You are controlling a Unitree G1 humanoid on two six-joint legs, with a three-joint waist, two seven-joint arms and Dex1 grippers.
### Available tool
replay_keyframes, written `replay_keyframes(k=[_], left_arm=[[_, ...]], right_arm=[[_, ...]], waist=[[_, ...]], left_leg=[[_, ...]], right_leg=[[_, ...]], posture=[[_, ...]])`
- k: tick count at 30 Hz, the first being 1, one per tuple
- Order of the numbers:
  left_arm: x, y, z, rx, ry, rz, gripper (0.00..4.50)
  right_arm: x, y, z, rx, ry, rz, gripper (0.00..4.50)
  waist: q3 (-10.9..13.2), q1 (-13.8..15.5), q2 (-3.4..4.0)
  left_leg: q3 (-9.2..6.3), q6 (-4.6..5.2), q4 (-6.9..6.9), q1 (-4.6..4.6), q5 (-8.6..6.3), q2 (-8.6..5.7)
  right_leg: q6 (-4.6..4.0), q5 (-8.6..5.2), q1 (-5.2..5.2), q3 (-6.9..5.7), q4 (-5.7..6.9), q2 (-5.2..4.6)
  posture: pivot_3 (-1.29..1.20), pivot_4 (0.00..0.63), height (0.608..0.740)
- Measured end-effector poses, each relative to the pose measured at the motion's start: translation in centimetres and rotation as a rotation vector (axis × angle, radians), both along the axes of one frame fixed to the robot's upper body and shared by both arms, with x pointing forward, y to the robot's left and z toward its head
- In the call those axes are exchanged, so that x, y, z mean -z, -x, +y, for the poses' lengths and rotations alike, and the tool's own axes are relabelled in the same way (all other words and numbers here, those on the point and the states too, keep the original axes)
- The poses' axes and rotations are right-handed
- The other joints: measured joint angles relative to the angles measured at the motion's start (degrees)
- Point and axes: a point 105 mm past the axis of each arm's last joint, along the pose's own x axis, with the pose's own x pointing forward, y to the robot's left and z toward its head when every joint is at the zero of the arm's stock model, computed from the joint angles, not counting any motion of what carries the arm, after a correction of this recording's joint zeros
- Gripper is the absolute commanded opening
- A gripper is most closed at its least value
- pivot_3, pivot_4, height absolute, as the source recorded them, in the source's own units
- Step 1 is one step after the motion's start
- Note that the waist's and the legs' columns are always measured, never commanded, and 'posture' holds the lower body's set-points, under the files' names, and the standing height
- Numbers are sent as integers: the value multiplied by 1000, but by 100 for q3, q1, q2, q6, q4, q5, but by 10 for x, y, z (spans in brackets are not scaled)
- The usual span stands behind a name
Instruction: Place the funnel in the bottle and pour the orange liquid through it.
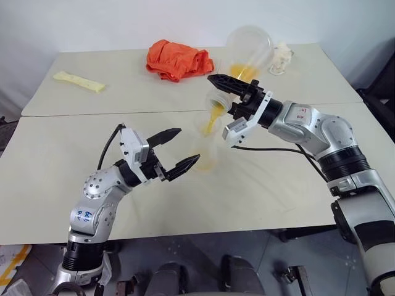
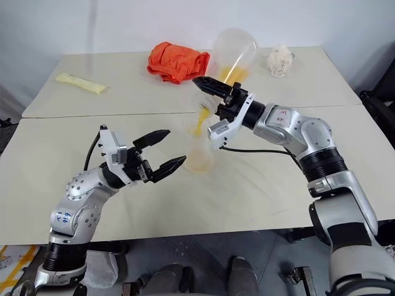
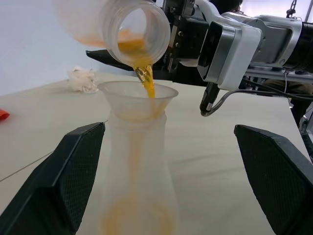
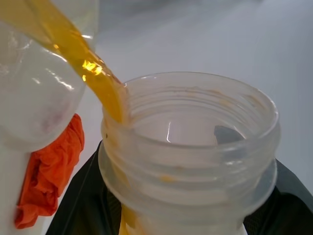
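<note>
Lighting is bright, even and diffuse from overhead; shadows on the table [image 1: 74, 160] are faint and soft-edged. Small glare spots sit on the orange liquid [image 4: 90, 66] stream. The cloth [image 4: 49, 186] behind is out of focus. Straight table edges bow slightly toward the frame borders.

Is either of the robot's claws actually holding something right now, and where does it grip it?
The right claw grips a tilted clear jar just behind its wide mouth, pouring orange liquid into the funnel. The left claw is open, holding nothing.
</note>
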Motion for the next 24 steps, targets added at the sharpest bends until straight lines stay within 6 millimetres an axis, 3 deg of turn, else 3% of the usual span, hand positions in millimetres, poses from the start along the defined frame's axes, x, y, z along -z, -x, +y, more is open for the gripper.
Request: replay_keyframes(k=[8, 24], left_arm=[[-1, 0, 0, 0, 6, -9, 4500], [-2, 0, -1, -5, 18, -16, 4500]], right_arm=[[6, -5, -2, 13, 2, 12, 2492], [-3, -2, 1, -10, -7, -37, 2492]], waist=[[0, -2, 0], [0, -1, 0]], left_leg=[[0, 0, -1, 0, 0, 0], [0, -1, -1, 0, 0, 0]], right_leg=[[0, 0, 0, 0, 0, 0], [0, 0, 0, 0, -1, 0]], posture=[[0, 150, 740], [0, 150, 740]])
